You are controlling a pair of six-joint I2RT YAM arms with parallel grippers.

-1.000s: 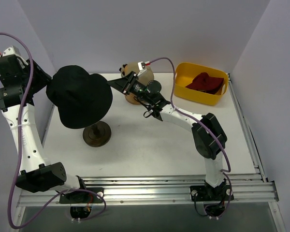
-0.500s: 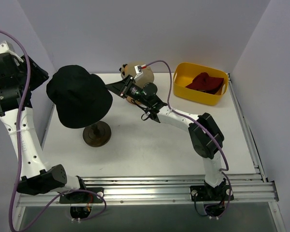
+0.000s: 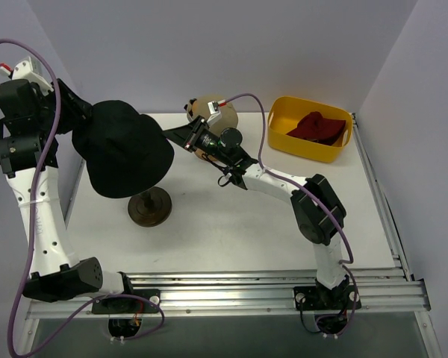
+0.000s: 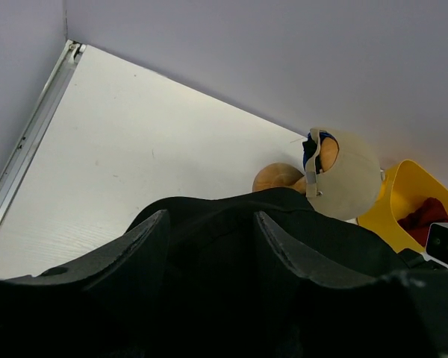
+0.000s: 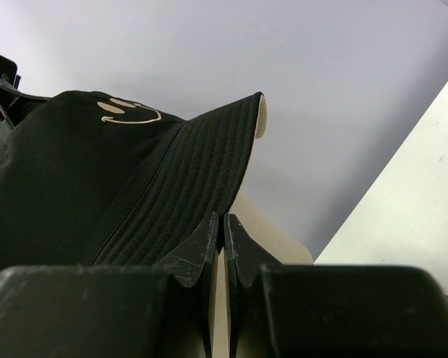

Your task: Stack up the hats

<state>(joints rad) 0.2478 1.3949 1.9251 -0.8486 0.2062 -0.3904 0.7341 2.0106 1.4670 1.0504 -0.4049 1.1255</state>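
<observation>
Over table point(image 3: 231, 224), right gripper point(image 5: 222, 220) pinches hat point(image 3: 123, 149).

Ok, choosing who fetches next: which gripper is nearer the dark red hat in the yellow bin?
Right. The right gripper holds the black bucket hat by its brim, left of the dark red hat; the left gripper sits beyond that hat, farther left.

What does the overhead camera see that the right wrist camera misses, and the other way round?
Only the overhead view shows the yellow bin holding the red hat, the wooden stand, and both arms whole. Only the right wrist view shows the smiley stitched on the black hat, and its brim pinched between the right jaws. Both show the black hat and the white table.
</observation>
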